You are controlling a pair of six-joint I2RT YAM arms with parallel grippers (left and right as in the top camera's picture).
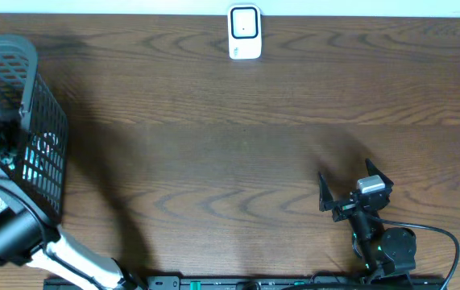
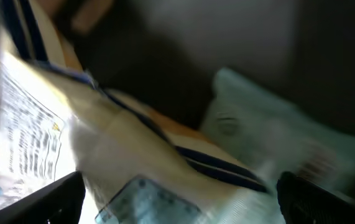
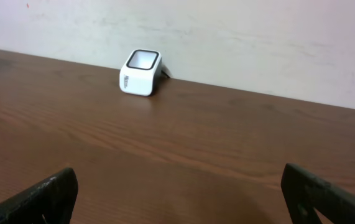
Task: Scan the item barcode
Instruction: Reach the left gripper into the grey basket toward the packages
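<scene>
The left gripper (image 2: 178, 198) hangs spread over packets (image 2: 90, 137) in the basket (image 1: 48, 121); right gripper (image 1: 350, 185) rests released, facing the scanner (image 1: 244, 32).

A dark brown wood-grain surface (image 1: 213, 153) fills the overhead view. Along its far edge stands a plain off-white wall (image 3: 245, 37), faintly scuffed and evenly lit.

Basket (image 1: 46, 121) on the table's (image 1: 213, 161) left; scanner (image 1: 245, 33) at far edge.
</scene>
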